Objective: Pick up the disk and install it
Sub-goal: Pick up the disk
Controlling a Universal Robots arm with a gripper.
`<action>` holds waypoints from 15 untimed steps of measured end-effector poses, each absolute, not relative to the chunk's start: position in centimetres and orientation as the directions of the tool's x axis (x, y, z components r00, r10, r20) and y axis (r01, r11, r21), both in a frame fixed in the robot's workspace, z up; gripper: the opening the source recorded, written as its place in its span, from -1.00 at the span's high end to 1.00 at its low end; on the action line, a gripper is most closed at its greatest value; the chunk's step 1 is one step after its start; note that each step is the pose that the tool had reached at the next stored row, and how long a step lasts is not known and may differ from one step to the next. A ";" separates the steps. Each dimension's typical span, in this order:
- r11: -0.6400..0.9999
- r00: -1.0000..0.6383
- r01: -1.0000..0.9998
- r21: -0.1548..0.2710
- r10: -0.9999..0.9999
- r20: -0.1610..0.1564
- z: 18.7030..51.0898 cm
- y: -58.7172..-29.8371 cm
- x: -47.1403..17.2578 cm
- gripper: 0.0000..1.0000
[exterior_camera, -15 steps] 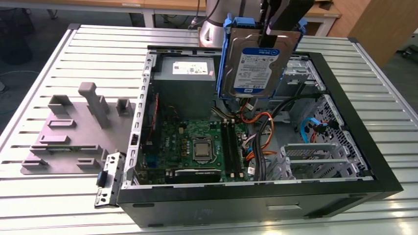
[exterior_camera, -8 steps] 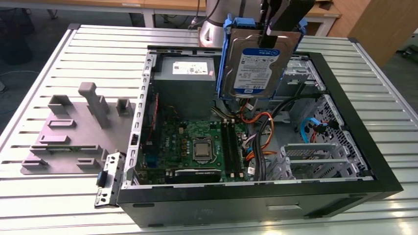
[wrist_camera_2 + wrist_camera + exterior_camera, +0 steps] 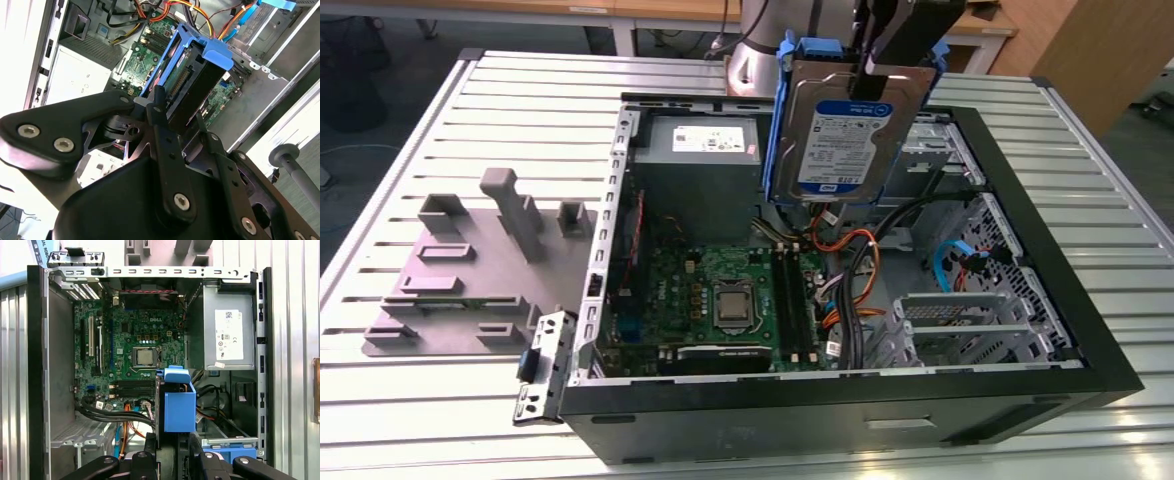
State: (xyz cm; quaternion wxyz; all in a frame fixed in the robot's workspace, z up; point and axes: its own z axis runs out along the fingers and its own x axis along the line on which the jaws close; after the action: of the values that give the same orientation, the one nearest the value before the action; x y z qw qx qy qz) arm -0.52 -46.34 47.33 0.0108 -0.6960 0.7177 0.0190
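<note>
One pincer [image 3: 883,78] tight on the disk [image 3: 841,140] above an open computer case [image 3: 854,415], ribbed metal table [image 3: 440,420], wooden desks [image 3: 560,8] behind.

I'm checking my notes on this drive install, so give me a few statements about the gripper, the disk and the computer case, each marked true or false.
1. The gripper is shut on the disk, which hangs over the open computer case. True.
2. The disk already sits in a drive bay. False: it is held in the air above the case.
3. The grey power supply is inside the case. True.
4. A side panel covers the case. False: the case is open, with the motherboard showing.
</note>
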 end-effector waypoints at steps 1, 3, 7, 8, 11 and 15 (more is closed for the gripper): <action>0.031 -0.031 -0.999 0.012 -0.999 -0.042 47.3 -46.3 -0.5 0.30; 0.030 -0.031 -0.999 0.012 -0.999 -0.042 47.3 -46.4 -0.5 0.30; 0.031 -0.031 -0.999 0.012 -0.999 -0.042 47.3 -46.5 -0.5 0.30; 0.031 -0.031 -0.999 0.012 -0.999 -0.042 47.3 -46.6 -0.5 0.30; 0.031 -0.031 -0.999 0.012 -0.999 -0.042 47.3 -46.7 -0.5 0.30; 0.031 -0.031 -0.999 0.012 -0.999 -0.042 47.3 -46.7 -0.5 0.30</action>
State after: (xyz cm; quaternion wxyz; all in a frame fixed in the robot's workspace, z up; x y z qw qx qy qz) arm -0.52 -46.68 47.33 0.0108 -0.6960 0.7177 0.0190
